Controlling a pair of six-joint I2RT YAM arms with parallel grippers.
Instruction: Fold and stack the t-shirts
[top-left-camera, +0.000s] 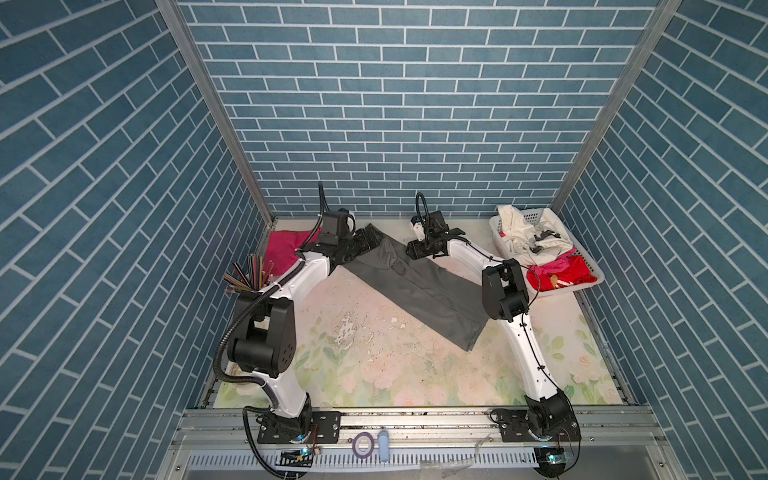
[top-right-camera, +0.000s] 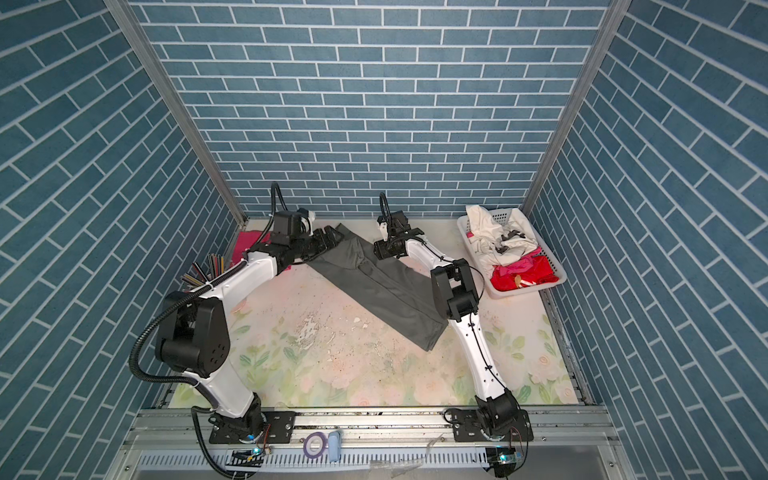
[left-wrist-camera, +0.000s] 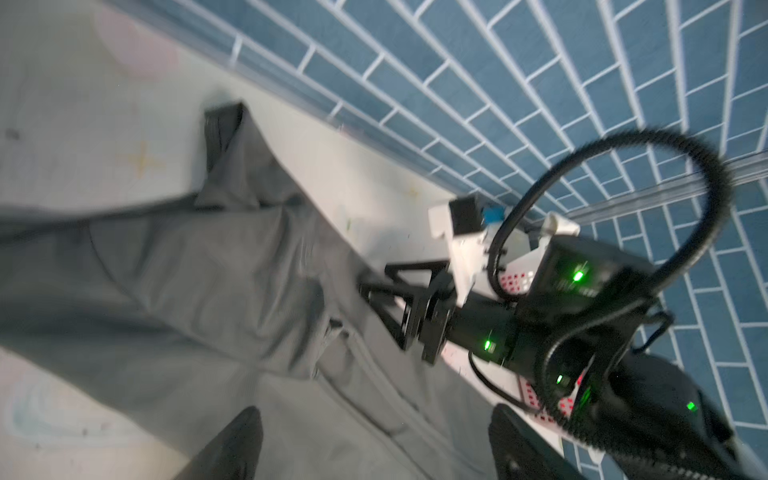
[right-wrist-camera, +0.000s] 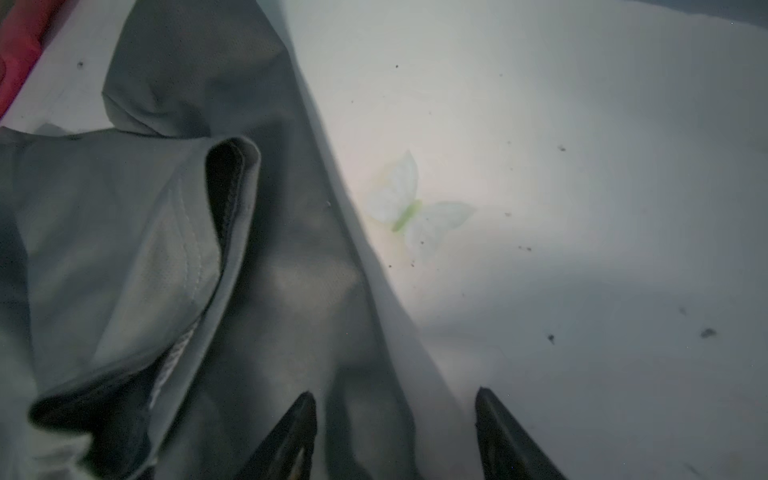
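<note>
Stock on the floral counter (top-left-camera: 374, 365), listed for you from left to right.

1. Hot pink t-shirt (top-left-camera: 284, 249): you find it folded flat in the far left corner, partly behind the left arm.
2. Pot of coloured sticks (top-left-camera: 249, 274): near the pink shirt, at the left edge.
3. Left tool (top-left-camera: 368, 241): released. In the left wrist view you see its fingers (left-wrist-camera: 232, 444) spread wide above grey cloth, grasping nothing.
4. Dark grey t-shirt (top-left-camera: 415, 286): a long folded strip lying diagonally across the middle of the counter, from the far end by the left tool down to the right arm's elbow.
5. Right tool (top-left-camera: 415, 250): low at the strip's far right edge. The right wrist view shows you its jaws apart, straddling that edge (right-wrist-camera: 395, 432), not clamped.
6. White basket (top-left-camera: 565, 289): far right corner, holding white and red clothes.
</note>
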